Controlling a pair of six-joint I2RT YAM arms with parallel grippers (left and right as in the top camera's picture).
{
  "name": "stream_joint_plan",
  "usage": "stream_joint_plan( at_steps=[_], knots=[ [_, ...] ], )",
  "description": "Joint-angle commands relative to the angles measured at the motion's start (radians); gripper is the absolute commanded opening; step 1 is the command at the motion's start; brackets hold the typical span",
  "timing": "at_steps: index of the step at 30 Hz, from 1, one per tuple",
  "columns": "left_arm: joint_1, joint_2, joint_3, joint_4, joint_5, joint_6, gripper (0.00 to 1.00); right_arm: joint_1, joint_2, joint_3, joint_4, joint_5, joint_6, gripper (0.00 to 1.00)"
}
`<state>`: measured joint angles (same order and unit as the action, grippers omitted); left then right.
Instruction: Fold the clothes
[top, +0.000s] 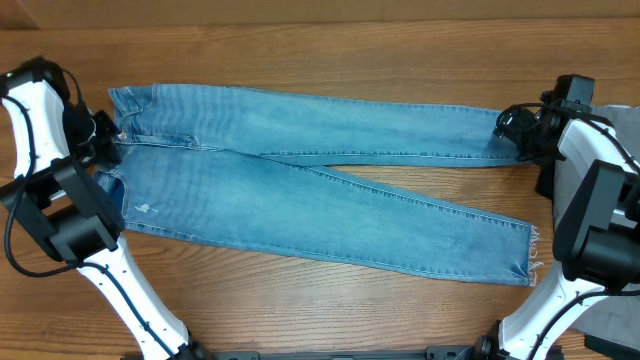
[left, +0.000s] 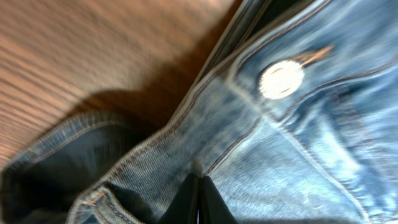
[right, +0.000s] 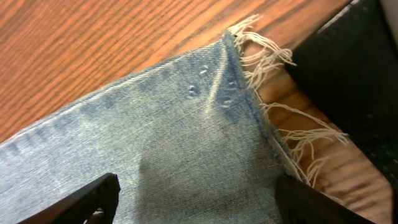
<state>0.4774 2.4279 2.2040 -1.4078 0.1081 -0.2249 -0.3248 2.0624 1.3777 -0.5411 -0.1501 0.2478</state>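
Now left jaws pinch jeans (top: 300, 190) waistband (left: 186, 124) — right jaws spread wide over frayed hem (right: 249, 93), dark block (right: 348, 68) beside.

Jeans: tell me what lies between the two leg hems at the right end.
Only bare wooden table, per the overhead view: the jeans' upper hem and lower frayed hem lie apart, nothing between.
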Motion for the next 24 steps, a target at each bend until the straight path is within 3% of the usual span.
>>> stream_joint_plan(
  at_steps=[1,7,10,11,13,15,21,24],
  knots=[
    [-0.013,-0.086,0.175,-0.003,0.056,0.027,0.04,0.004,0.024,0.109,-0.051,-0.107,-0.013,0.8],
    [-0.123,-0.168,0.279,0.077,0.056,0.031,0.04,0.055,-0.016,0.298,-0.292,-0.13,-0.026,0.77],
    [-0.199,-0.153,0.278,0.106,0.0,0.031,0.04,0.098,-0.035,0.345,-0.438,-0.18,-0.048,0.71],
    [-0.217,-0.143,0.278,0.112,-0.017,0.031,0.04,0.116,-0.042,0.353,-0.492,-0.193,-0.048,0.64],
    [-0.271,-0.108,0.278,0.129,-0.056,0.048,0.04,0.159,-0.049,0.353,-0.584,-0.215,-0.048,0.4],
    [-0.311,-0.072,0.278,0.136,-0.077,0.071,0.04,0.199,-0.048,0.349,-0.649,-0.213,-0.048,0.04],
    [-0.386,0.051,0.278,0.126,-0.135,0.072,0.04,0.319,-0.048,0.341,-0.787,-0.213,-0.048,0.04],
    [-0.387,0.101,0.278,0.124,-0.132,0.063,0.04,0.402,-0.048,0.341,-0.806,-0.278,-0.116,0.04]
  ],
)
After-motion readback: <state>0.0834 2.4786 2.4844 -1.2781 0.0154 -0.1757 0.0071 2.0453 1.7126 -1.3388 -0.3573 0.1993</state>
